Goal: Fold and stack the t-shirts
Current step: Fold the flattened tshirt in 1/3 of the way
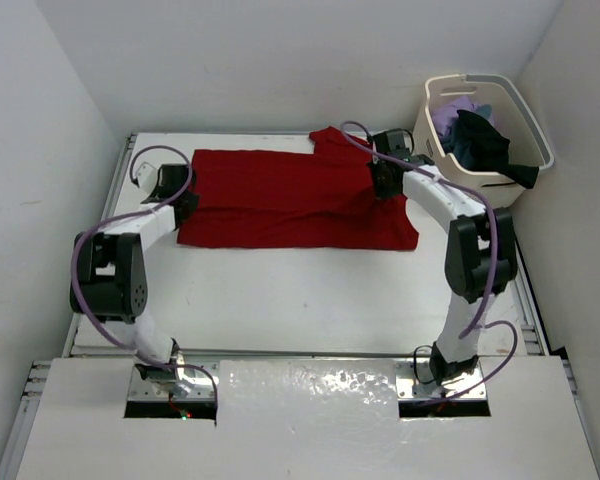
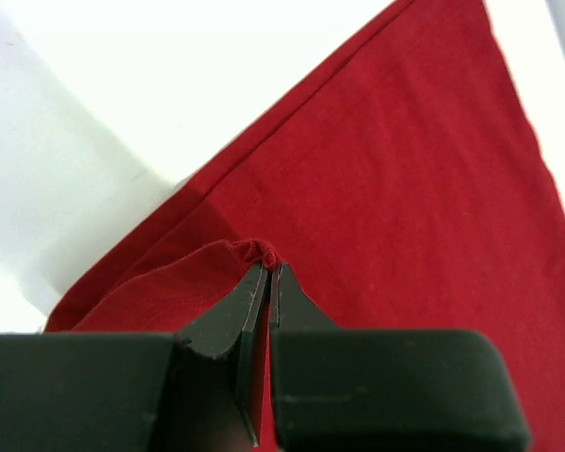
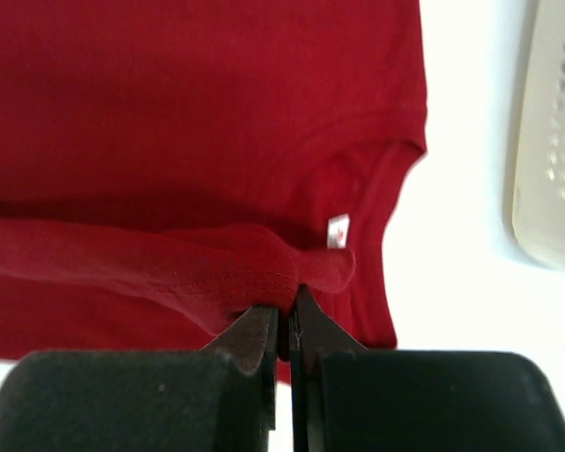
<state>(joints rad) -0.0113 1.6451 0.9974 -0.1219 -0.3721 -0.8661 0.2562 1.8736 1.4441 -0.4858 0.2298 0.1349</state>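
Observation:
The red t-shirt lies spread across the far half of the table, partly folded lengthwise. My left gripper is shut on the shirt's left edge; in the left wrist view a pinch of red cloth bunches at the closed fingertips of the left gripper. At the shirt's right end, my right gripper is shut on a roll of red fabric near the collar, whose white label shows just past the right gripper. A black t-shirt and a lavender one sit in the basket.
The cream perforated laundry basket stands at the back right corner, close to my right arm; its wall shows in the right wrist view. White walls close in on the left, back and right. Bare table lies in front of the shirt.

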